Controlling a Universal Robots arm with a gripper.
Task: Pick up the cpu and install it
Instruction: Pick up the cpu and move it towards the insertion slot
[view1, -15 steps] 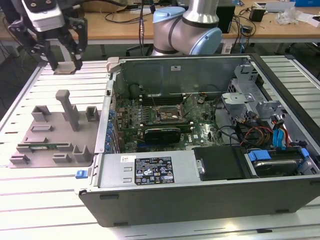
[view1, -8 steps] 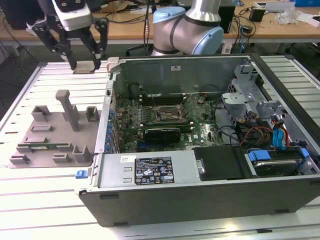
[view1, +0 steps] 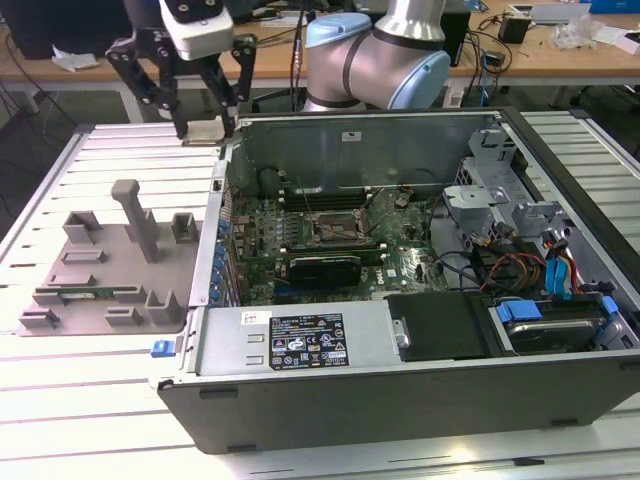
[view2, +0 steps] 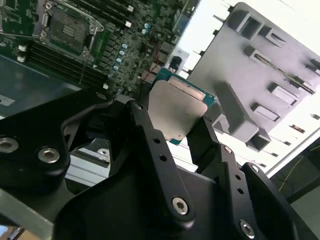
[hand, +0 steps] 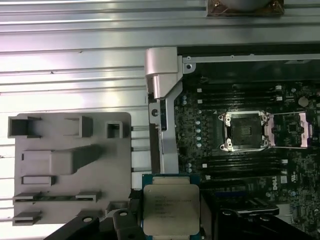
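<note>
Holding the cpu (hand: 171, 209) by its opposite edges, our gripper (view1: 206, 128) hangs clamped on it above the table (view1: 80, 420), near the open computer case's (view1: 400, 390) corner; we see the motherboard socket (hand: 245, 131) well apart

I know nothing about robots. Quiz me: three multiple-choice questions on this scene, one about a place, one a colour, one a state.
1. The fixture tray is: A grey; B red; C yellow.
2. The motherboard socket is: A fan-covered; B open and empty; C holding a chip.
3. Where is the cpu? A in the socket; B in the gripper; C on the tray.
Answers: A, plain grey plastic; B, bare frame, plate swung aside; B, gripper clamps its edges.
</note>
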